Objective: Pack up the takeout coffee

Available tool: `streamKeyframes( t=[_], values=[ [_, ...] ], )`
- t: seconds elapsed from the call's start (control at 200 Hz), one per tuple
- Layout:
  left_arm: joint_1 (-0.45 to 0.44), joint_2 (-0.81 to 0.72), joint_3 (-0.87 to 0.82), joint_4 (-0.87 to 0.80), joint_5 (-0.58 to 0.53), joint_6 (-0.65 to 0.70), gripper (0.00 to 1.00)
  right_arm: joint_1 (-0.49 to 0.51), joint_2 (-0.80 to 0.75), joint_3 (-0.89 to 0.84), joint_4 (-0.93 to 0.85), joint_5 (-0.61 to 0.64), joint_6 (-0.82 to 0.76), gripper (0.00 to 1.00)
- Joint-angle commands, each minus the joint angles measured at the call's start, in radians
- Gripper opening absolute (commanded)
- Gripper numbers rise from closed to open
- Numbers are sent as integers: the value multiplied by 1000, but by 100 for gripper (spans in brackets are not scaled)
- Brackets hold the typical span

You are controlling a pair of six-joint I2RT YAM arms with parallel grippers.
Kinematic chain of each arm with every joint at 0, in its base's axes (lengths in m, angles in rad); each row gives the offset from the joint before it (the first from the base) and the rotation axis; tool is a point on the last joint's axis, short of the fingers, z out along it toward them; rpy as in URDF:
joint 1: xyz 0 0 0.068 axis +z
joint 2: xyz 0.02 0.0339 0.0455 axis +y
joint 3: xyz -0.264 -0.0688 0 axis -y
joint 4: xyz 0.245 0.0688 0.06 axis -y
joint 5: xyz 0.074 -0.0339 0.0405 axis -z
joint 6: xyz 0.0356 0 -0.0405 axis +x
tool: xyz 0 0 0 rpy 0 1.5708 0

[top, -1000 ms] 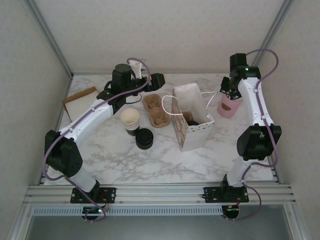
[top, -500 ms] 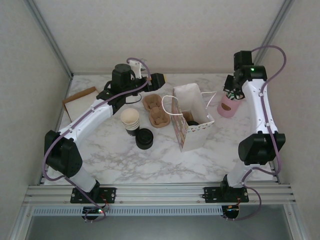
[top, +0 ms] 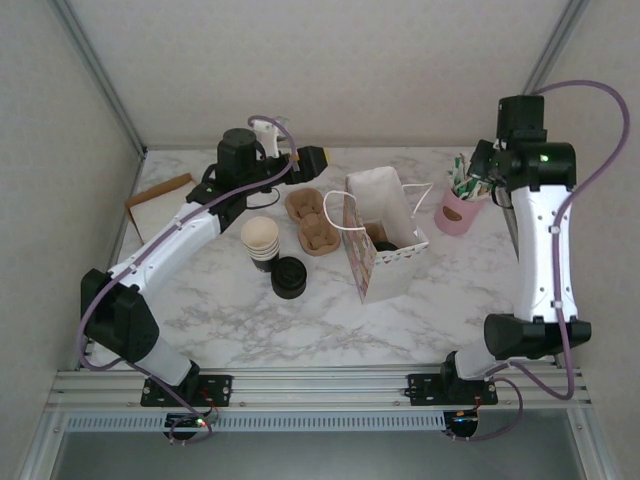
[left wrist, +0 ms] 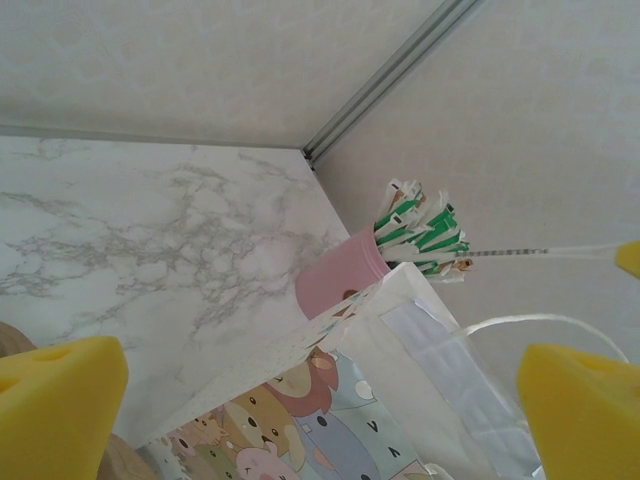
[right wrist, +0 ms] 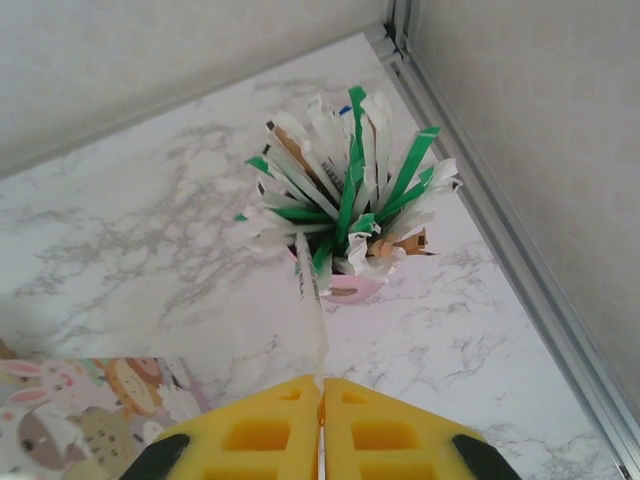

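A: How do the jaws of the right gripper (right wrist: 321, 392) stand?
B: Together, pinching a white straw (right wrist: 311, 318). It runs straight out from the pads, and its far end is among the other straws (right wrist: 352, 190) in the pink cup (right wrist: 349, 289).
A: And the left gripper (left wrist: 320, 400)?
B: Pads wide apart, nothing between them. The bag (top: 362, 262) stands just ahead of them.
A: Where's the coffee (top: 384, 243)?
B: Down in the bag, dark and round. It sits between the two grippers, nearer the bases than either pair of jaws, and neither touches it.
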Motion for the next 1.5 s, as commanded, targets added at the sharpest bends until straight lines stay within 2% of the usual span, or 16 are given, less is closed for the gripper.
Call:
streamKeyframes(
  t=[0.0, 0.245, 0.4, 0.606, 0.681, 1.051, 1.261, 1.492],
  values=[
    [8, -45, -20, 27, 7, -19, 100, 10, -62, 58, -47, -5, -14, 9],
    [7, -82, -50, 23, -21, -22, 100, 13, -159, 123, -62, -156, -14, 9],
    [7, -102, -76, 32, -30, -31, 100, 12, -184, 141, -78, -174, -19, 9],
    [7, -139, -117, 34, -59, -34, 100, 13, -220, 143, -52, -346, -19, 9],
    [7, -143, -125, 33, -59, -37, 100, 12, -230, 158, -39, -362, -12, 9],
    [7, -149, -134, 31, -65, -38, 100, 13, -202, 284, 17, -497, 25, 9],
    [7, -153, -142, 26, -79, -32, 100, 13, -170, 282, 82, -578, 63, 9],
    [10, -165, -156, 17, -101, -25, 100, 17, -132, 243, 137, -612, 83, 7]
  ],
)
